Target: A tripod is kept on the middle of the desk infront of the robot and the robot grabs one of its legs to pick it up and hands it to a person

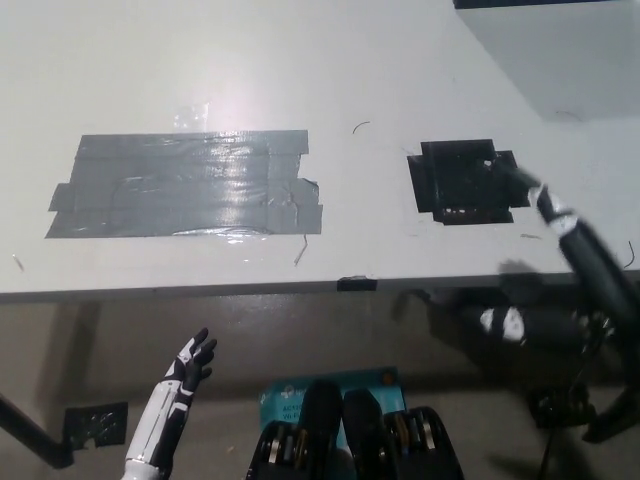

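No tripod shows anywhere in the head view. My black right hand [565, 235] hangs blurred over the desk's front right edge, just right of a black tape square [460, 180]. It is open and holds nothing. Part of it reaches below the desk edge. My white left hand [180, 385] rests low at the lower left, beneath the desk's front edge, fingers apart and empty.
The white desk [330, 60] carries a wide patch of grey tape [185, 185] at its left middle. A grey shadow lies at the back right. A teal sheet [290, 390] lies on the floor below the desk.
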